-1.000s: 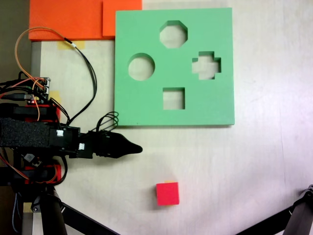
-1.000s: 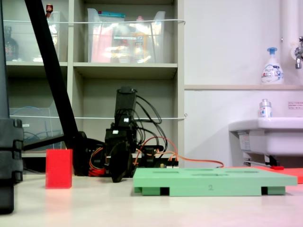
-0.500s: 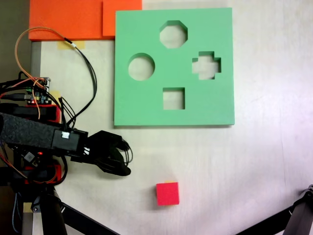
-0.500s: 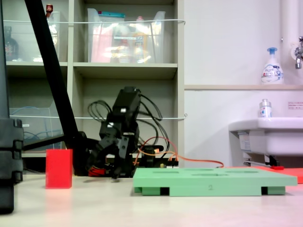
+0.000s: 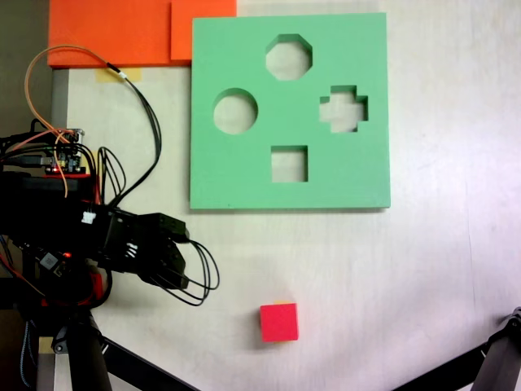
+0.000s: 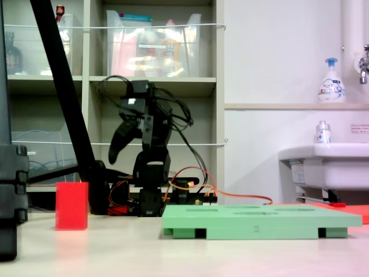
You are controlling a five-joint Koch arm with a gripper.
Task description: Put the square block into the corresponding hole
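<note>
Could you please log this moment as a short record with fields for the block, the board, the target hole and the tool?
block: red cube on the bare table, apart from the board
board: green foam board, flat, four cutouts
target hole: square cutout, empty
tool: tool raised above the table, holding nothing; partly open

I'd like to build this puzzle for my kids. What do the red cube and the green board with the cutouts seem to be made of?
Both look like soft foam. The red cube is matte with slightly soft edges. The green board is a thick, flat, matte slab with cleanly cut holes, including the square cutout; its side shows no gloss. Painted wood can't be ruled out.
</note>
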